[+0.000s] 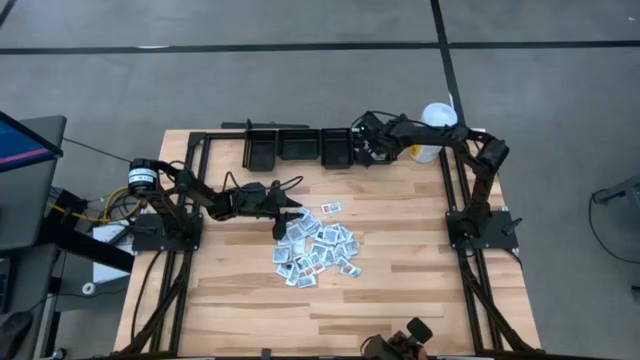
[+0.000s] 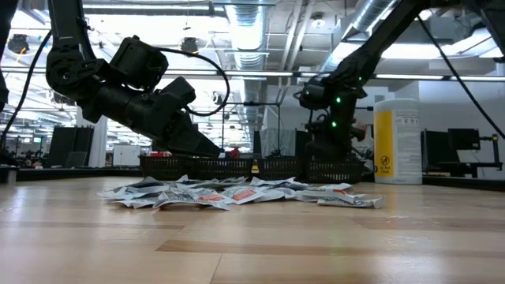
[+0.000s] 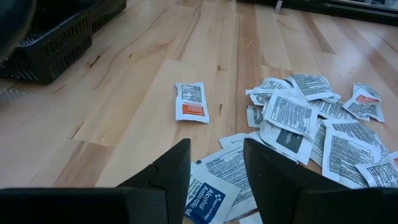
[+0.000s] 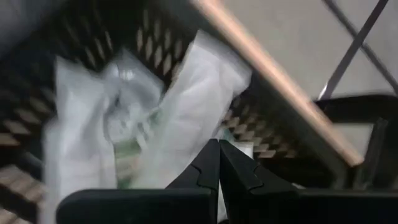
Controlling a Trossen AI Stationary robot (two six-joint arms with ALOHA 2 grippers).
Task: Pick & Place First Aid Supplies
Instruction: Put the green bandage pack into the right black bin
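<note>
Left gripper [image 1: 285, 212] low over the heap of first aid packets [image 1: 318, 250]; right gripper [image 1: 372, 152] at the baskets.

In the high view the packets lie scattered at the centre of the wooden table [image 1: 420, 290]; the left gripper sits at the pile's upper-left edge, jaws parted with nothing between them, its fingers [image 3: 171, 177] just above a blue-printed packet [image 3: 208, 198]; one orange-marked packet [image 3: 191, 102] lies apart from the heap; the right gripper, jaws pressed together and empty, hangs over the rightmost black basket [image 1: 337, 148], where white packets [image 4: 155, 112] already lie; a white-and-yellow canister [image 1: 436, 128] stands at upper right.
</note>
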